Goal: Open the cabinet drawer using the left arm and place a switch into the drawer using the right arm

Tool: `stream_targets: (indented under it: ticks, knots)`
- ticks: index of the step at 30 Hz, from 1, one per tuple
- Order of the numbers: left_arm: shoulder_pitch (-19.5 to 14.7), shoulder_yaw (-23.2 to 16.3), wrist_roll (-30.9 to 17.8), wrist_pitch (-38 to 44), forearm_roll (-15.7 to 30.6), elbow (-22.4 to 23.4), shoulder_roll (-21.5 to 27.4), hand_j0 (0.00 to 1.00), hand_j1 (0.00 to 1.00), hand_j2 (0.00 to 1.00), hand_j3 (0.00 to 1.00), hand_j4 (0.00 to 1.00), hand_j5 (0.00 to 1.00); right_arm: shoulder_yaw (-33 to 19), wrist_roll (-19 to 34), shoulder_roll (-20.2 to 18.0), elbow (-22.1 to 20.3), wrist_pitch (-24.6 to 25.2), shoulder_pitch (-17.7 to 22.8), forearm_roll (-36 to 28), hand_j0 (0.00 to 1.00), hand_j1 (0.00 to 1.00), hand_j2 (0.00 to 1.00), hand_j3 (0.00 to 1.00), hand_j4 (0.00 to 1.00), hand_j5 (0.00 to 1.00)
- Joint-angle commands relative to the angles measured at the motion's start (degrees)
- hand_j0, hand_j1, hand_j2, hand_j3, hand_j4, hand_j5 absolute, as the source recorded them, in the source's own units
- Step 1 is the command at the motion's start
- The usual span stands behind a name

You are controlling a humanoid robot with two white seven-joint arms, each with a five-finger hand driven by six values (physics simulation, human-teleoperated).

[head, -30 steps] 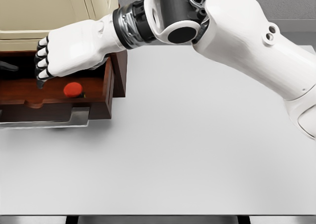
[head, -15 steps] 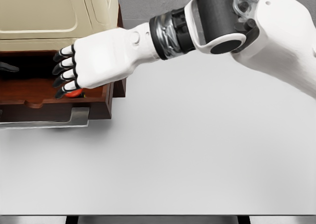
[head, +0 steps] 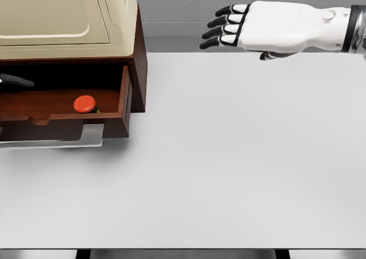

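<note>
The dark wooden cabinet point(head: 139, 64) stands at the table's back left with its drawer point(head: 63, 126) pulled out. A switch with a red round button point(head: 84, 103) lies inside the drawer near its right wall. My right hand point(head: 229, 26) hovers at the upper right, well away from the drawer, fingers stretched out flat toward the left and holding nothing. A dark finger-like shape point(head: 17, 82) pokes in at the left edge above the drawer; it may be my left hand, but too little shows to judge.
A beige appliance point(head: 63, 13) sits on top of the cabinet. The drawer's metal handle point(head: 57, 139) juts toward me over the white table point(head: 229, 167). A grey wall runs behind.
My right hand has pulled back out of the drawer, up and far to the right, leaving the red switch lying inside. The dark shape at the left edge reaches slightly further in.
</note>
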Motion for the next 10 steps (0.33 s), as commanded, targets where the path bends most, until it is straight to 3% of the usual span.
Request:
stream_targets:
  ticks: [1, 3, 10]
  knots:
    - [-0.22, 0.46, 0.02, 0.15, -1.32, -0.22, -2.89, 1.00, 1.00, 1.00, 1.00, 1.00, 1.00, 0.50, -0.03, -0.80, 0.07, 0.16, -0.09, -0.48, 1.00, 1.00, 1.00, 1.00, 1.00, 1.00]
    - [-0.49, 0.46, 0.02, 0.15, -3.70, -0.22, -5.79, 1.00, 1.00, 1.00, 1.00, 1.00, 1.00, 0.59, -0.03, -1.24, 0.15, 0.16, -0.09, -0.31, 1.00, 1.00, 1.00, 1.00, 1.00, 1.00]
    - [-0.75, 0.54, 0.02, 0.15, -3.70, -0.22, -6.32, 1.00, 1.00, 1.00, 1.00, 1.00, 1.00, 1.21, -0.03, -1.24, 2.00, 0.16, -0.18, -0.30, 1.00, 1.00, 1.00, 1.00, 1.00, 1.00]
